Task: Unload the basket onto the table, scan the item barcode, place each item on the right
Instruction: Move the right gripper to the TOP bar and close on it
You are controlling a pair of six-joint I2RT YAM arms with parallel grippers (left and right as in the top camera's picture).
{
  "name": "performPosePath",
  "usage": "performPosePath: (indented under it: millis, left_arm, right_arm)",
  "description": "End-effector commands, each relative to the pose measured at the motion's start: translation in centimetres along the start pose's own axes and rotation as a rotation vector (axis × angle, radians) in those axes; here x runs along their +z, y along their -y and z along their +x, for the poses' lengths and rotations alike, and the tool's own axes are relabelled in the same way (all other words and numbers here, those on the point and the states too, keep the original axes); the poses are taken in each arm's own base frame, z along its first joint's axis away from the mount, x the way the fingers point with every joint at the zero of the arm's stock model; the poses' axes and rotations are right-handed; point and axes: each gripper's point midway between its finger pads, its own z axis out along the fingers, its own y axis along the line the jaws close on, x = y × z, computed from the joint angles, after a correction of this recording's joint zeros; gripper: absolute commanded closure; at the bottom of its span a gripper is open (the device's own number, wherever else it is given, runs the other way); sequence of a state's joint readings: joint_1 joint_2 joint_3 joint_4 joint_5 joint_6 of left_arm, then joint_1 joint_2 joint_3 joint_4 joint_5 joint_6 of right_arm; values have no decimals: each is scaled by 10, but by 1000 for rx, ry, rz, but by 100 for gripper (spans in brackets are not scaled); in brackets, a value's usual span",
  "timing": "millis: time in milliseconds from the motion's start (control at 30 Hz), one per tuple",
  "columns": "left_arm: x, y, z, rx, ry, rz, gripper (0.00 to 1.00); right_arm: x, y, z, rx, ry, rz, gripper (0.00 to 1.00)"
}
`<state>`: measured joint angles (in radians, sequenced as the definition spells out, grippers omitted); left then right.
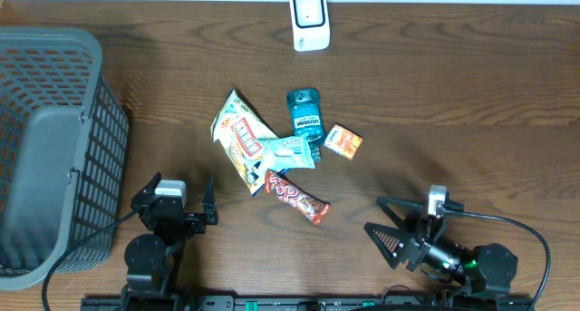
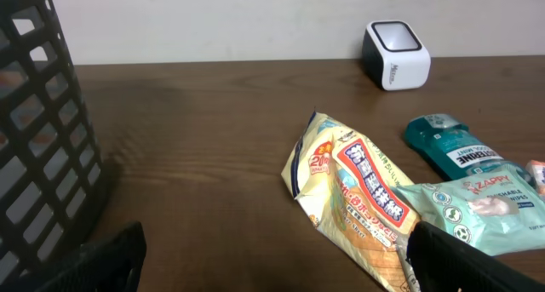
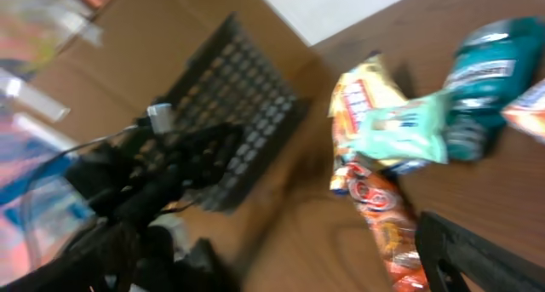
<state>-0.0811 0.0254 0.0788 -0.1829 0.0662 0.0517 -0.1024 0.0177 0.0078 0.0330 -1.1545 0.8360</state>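
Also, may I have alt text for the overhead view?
Five items cluster on the table: snack bag, teal bottle, wipes pack, orange packet, candy bar. White scanner beyond, grey basket at left; left gripper and right gripper open in front.

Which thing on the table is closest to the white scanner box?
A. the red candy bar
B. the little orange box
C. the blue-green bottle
C: the blue-green bottle lies just below the white scanner in the overhead view, while the little orange box and the red candy bar lie further away from it, toward the robot.
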Motion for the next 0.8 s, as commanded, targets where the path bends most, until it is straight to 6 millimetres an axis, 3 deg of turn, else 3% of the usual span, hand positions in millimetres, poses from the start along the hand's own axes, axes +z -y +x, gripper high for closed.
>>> performPosePath:
  millis: [0,200,267,367,533,633,767]
  left_arm:
    - [2,1,15,-7,-49,8,2]
    - [2,1,15,-7,-49,8,2]
    - [2,1,15,-7,-49,8,2]
    - [2,1,15,-7,-49,8,2]
    - [2,1,15,-7,-49,8,2]
    - [2,1,15,-7,-49,8,2]
    - [2,1,15,-7,-49,8,2]
  right_arm:
    - [-1,-29,-3,1,-35,-79,1]
    - [-5,-62,-44,-101,79,-47,1]
    - [-6,-62,-52,-101,94,-4,1]
    - [-7,-41,-60,-79,98,143,1]
    - [-17,13,-69,12,58,473,1]
    - [-8,23,-73,44,-39,535,1]
    - [21,30,-75,36,-210,600,1]
